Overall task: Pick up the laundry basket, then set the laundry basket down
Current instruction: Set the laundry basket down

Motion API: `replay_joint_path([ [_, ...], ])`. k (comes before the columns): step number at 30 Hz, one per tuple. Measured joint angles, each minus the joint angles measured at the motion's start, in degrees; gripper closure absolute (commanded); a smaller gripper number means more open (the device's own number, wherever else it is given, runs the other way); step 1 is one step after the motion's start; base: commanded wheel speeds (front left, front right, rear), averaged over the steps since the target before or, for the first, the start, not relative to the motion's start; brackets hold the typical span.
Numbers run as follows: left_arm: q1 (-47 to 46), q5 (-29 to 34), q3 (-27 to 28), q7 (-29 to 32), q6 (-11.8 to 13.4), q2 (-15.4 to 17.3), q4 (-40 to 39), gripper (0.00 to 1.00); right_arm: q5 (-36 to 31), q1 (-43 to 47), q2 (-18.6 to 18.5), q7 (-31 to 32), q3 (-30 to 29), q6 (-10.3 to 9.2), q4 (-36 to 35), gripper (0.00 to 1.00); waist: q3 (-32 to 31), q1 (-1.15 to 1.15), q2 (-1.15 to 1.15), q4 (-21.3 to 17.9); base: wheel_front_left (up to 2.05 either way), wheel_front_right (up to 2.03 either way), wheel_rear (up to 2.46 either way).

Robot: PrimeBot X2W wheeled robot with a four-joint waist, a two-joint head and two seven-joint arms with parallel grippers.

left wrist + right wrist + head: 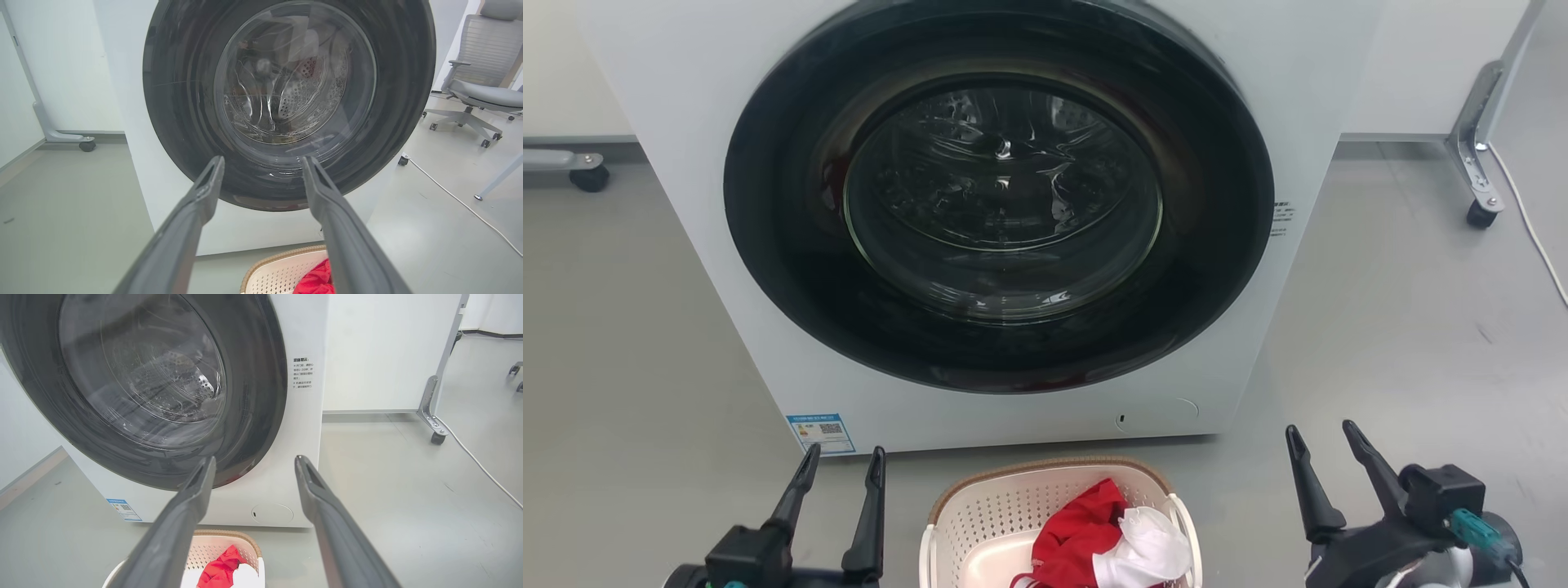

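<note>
**Both grippers spread wide, basket on the floor between them**

The laundry basket is cut off by the bottom edge of the head view, so its near end can't be seen. In the left wrist view 1 dark finger hides part of it. It sits on the grey floor, to the right of the left gripper and to the left of the right gripper, touching neither.

Both grippers have their 2 fingers well apart and grip nothing.

Inside the basket are 2 crumpled pieces, a red garment with a white garment against it. The walls are cream perforated plastic, with rounded corners under a brown woven-look rim.

Just beyond the fingertips stands the washing machine, smooth and white. Its round door is glossy dark glass. Reflections blur the drum behind it, and its contents are hard to make out. The print on the blue label is too small to read.
</note>
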Motion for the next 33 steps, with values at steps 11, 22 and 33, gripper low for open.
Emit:
replay_joint_path([
  [11,5.87,0.44,2.98,0.02,0.51,-0.09,-5.46,0.0,-2.59,5.54,-0.46,0.0,-3.81,-0.52,-5.82,0.0,-0.43,0.0,0.0,-0.09,0.0,0.0,0.0],
  [22,7.28,2.12,5.86,2.13,0.52,-1.72,-7.17,0.0,-4.89,7.77,-0.09,0.0,-8.43,-0.53,-7.77,0.0,-0.14,0.0,0.0,0.01,0.0,0.0,0.0],
  [33,8.21,4.0,7.31,4.74,0.56,-3.0,-8.2,0.0,-7.5,8.67,1.32,0.01,-9.45,-0.53,-8.17,0.0,0.02,0.01,0.0,0.21,0.0,0.0,0.0],
])
